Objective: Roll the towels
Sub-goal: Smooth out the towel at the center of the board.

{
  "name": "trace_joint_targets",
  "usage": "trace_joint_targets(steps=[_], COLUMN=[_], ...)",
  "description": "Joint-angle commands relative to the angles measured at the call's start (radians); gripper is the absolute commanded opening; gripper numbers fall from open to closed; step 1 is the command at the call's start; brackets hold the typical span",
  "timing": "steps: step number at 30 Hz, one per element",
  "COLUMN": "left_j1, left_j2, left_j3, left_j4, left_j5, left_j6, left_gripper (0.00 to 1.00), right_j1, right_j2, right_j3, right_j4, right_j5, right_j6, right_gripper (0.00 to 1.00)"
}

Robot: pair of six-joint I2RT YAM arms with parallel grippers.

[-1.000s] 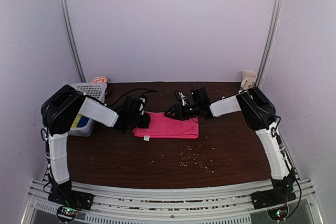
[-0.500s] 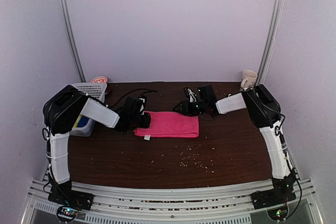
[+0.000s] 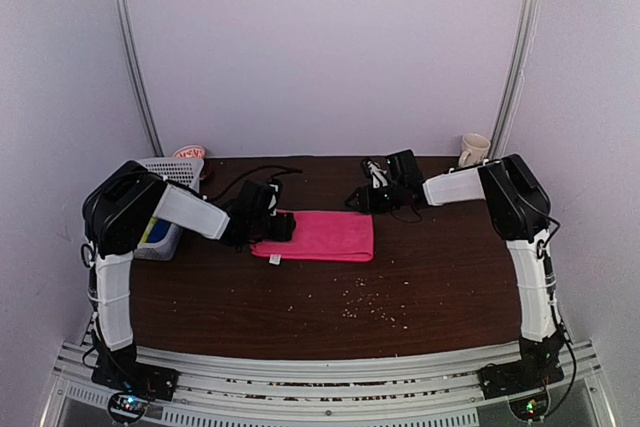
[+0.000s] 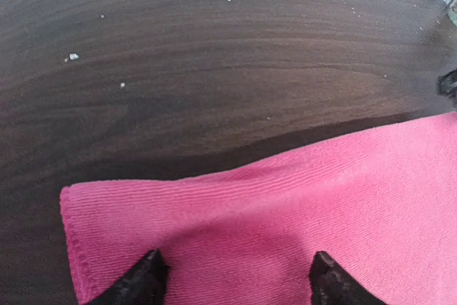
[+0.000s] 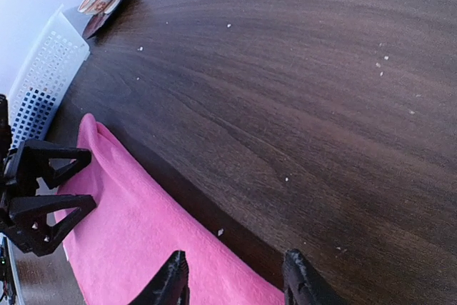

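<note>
One pink towel (image 3: 318,237); mug (image 3: 475,150) overhead only

You had one towel (image 3: 315,236) in view: plain bright pink with a fine ribbed weave and a small white tag (image 3: 274,260). The worktop (image 3: 330,297) was dark brown with streaked wood grain, speckled with pale crumbs (image 3: 365,307). Your left fingers (image 4: 146,283) and right fingers (image 5: 170,283) were matte black. The basket (image 3: 172,173) was white, patterned with a lattice of small square holes, and the mug (image 3: 474,151) was cream. Your left arm (image 3: 112,297) and right arm (image 3: 533,282) were white with black joints.
</note>
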Motion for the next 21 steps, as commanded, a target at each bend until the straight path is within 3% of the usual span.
trace_joint_targets(steps=[1,7,15,17,21], left_j1=[0.028,0.023,0.018,0.018,0.024], left_j2=[-0.015,-0.074,-0.099,-0.094,-0.046], left_j3=[0.030,0.043,0.047,0.039,0.033], left_j4=[-0.060,-0.012,0.089,0.148,0.283], left_j5=[-0.011,0.089,0.200,0.259,0.377], left_j6=[0.025,0.049,0.055,0.043,-0.015], left_gripper=[0.77,0.98,0.98,0.92,0.60], right_j1=[-0.009,-0.005,0.032,0.033,0.034], right_j2=[-0.124,-0.194,-0.120,-0.086,-0.044], right_j3=[0.014,-0.042,-0.104,-0.102,-0.109], right_j4=[-0.104,-0.116,0.015,0.055,0.078], right_j5=[0.022,-0.171,-0.325,-0.345,-0.359], right_j6=[-0.181,-0.240,-0.095,-0.047,-0.017], right_gripper=[0.46,0.45,0.44,0.43,0.42])
